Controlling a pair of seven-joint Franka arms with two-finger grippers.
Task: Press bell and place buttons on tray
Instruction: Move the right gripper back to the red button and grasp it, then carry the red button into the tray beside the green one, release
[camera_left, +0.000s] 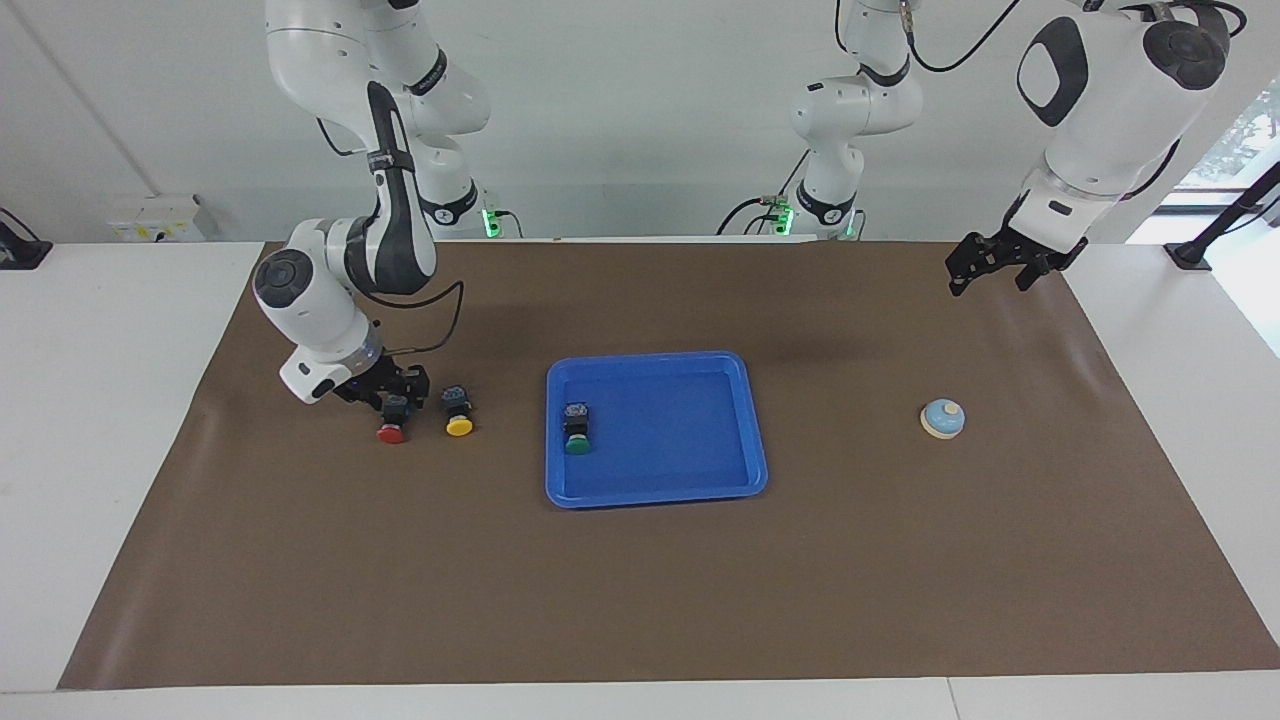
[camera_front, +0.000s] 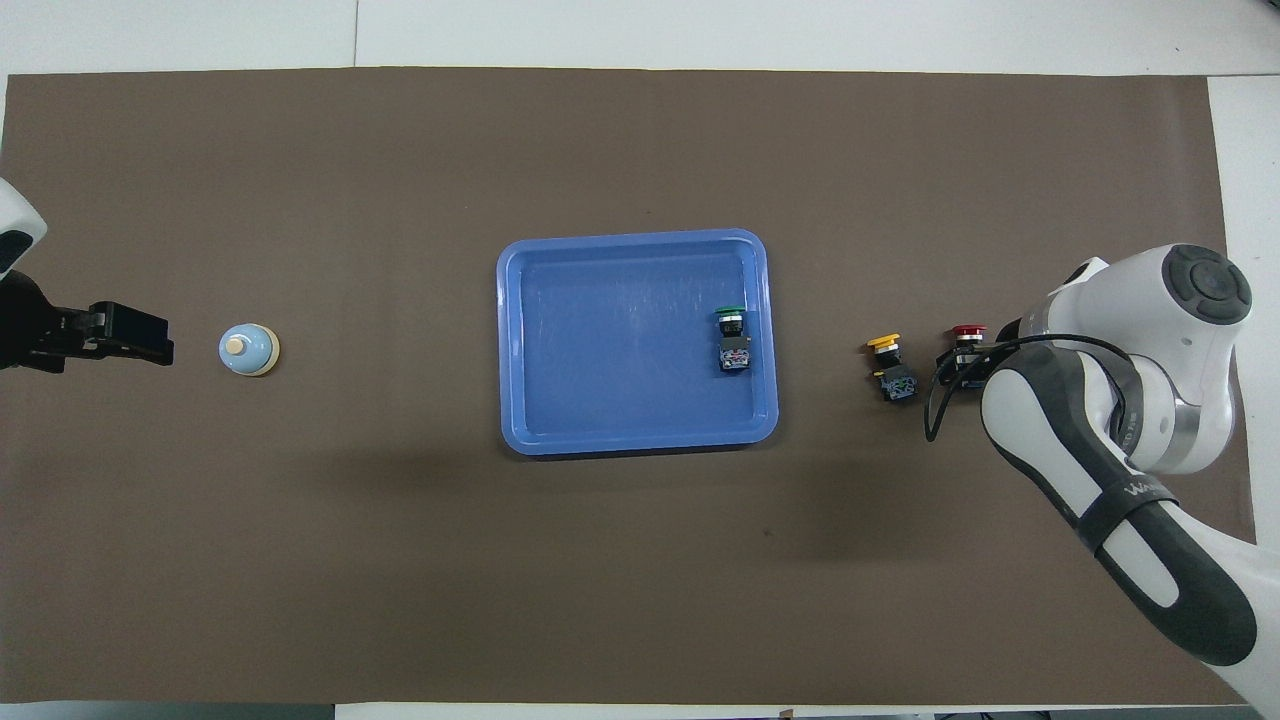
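Two white arms work over a desk (camera_left: 640, 600) covered by a brown mat (camera_front: 400, 560). The right tool (camera_left: 392, 394) is down at the black boxy body of the red-capped push-button switch (camera_left: 391, 432), its fingers set around that body; whether they grip it cannot be told. The yellow-capped push-button switch (camera_left: 459, 425) lies just beside the red one, on the mat. The green-capped push-button switch (camera_front: 731, 340) lies on its side in the flat, bright blue plastic tray (camera_front: 620, 440), near the rim toward the right arm's end. The left tool (camera_left: 990, 262) waits raised, fingers spread and empty, over the mat at the left arm's end. The small light-blue dome bell with cream knob (camera_left: 942, 418) stands well apart from the tray.
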